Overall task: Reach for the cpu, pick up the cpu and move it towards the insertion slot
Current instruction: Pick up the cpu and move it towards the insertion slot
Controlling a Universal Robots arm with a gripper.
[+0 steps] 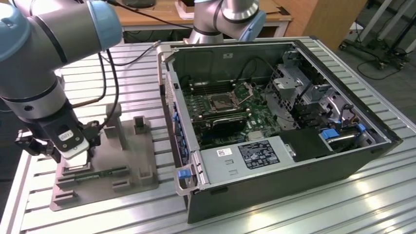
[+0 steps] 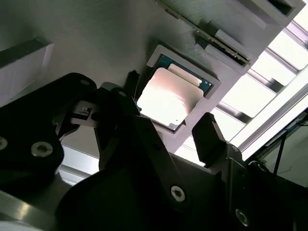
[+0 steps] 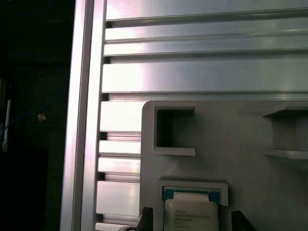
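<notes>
Slotted aluminium table, built of long parallel silver profiles with dark grooves between. Lying flat on it, toward the exterior view's left, a grey moulded holder plate with raised blocks and recesses. Just beside that, toward the exterior view's right, an open dark computer case, laid on its side.
</notes>
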